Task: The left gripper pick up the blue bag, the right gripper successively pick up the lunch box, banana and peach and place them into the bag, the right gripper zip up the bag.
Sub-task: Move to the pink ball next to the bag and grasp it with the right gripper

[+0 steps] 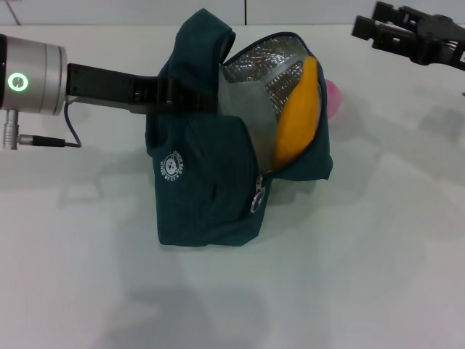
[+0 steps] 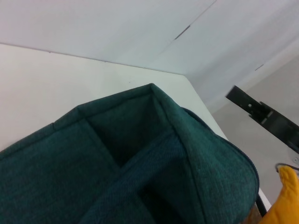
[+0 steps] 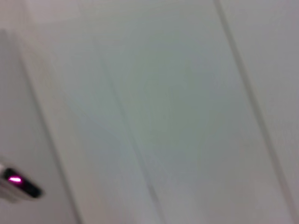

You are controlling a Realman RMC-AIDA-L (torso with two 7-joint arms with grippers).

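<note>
We see the left gripper [image 1: 190, 94] clamped on the blue bag [image 1: 211, 182], banana [image 1: 298, 123] inside; the right gripper [image 1: 378, 29] hovers apart, jaw state unclear.

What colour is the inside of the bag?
Shiny silver foil lining inside the blue bag, clearest in the head view.

A: Where does the head view look from?

B: From above, forward and down onto the white table [image 1: 363, 276], far enough to take in the whole blue bag [image 1: 211, 189].

A: And the left wrist view?

B: Pressed close over the same bag's teal fabric [image 2: 140, 168], facing the table's far corner; both show the banana [image 1: 298, 123].

A: The right wrist view?

B: It faces mostly pale panelled surface, sharing nothing.
</note>
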